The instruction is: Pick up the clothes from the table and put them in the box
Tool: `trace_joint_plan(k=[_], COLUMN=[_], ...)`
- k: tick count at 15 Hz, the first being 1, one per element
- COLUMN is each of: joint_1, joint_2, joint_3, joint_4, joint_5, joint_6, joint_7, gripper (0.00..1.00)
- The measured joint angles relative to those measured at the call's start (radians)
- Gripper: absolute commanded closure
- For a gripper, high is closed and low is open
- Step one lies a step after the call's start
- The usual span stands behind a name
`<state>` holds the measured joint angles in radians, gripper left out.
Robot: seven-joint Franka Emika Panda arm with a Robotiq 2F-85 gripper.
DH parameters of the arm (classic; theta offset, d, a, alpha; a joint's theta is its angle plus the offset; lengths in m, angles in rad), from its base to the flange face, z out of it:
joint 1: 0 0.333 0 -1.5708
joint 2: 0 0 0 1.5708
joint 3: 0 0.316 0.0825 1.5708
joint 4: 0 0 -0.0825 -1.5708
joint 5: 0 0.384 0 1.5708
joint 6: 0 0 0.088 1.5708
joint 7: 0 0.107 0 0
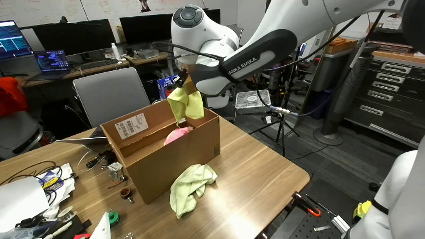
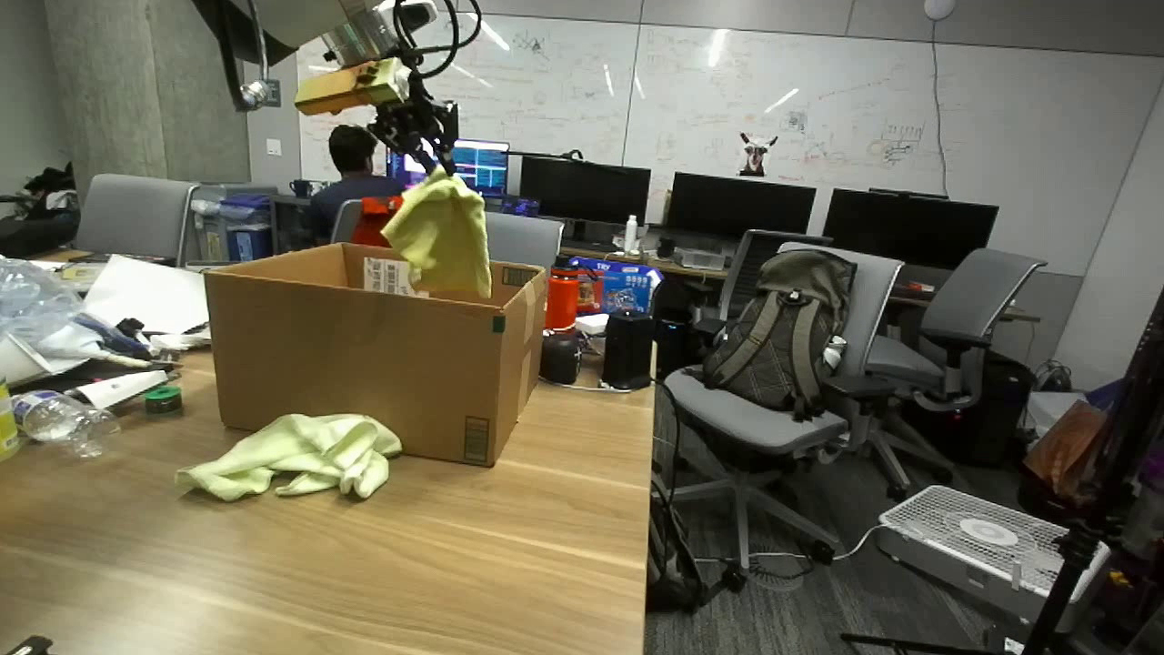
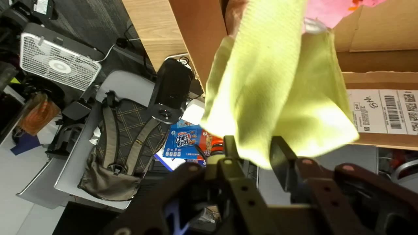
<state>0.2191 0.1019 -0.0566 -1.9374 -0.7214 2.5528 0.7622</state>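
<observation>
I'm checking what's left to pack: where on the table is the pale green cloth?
In both exterior views, the pale green cloth lies crumpled in the lower half, mostly left of centre, on the table just in front of the box.

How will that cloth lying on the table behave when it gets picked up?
The cloth will probably droop: it lies crumpled in soft, loose folds. It looks thin, so likely light for its size. Its raised folds should be easy to pinch.

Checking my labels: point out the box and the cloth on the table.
Box (image 2: 355, 364): in an exterior view, on its long side.
Pale green cloth (image 1: 186, 184): in an exterior view, on its crumpled middle.
</observation>
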Motion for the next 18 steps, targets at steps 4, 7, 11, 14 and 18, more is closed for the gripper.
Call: trace_joint_plan(k=[4, 7, 11, 14, 18], joint_1=[-0.032, -0.049, -0.062, -0.064, -0.064], joint_2=[0.002, 0.002, 0.002, -0.003, -0.026], joint_3=[0.027, 0.033, 0.035, 0.043, 0.068], joint_4=[0.007, 0.007, -0.006, -0.048, -0.142], joint_5=[0.001, 0.004, 0.051, 0.110, 0.186], joint_6=[-0.012, -0.015, -0.034, -0.059, -0.072], joint_7=[-0.022, -0.036, -0.067, -0.108, -0.167], gripper=[0.05, 0.00, 0.00, 0.00, 0.00])
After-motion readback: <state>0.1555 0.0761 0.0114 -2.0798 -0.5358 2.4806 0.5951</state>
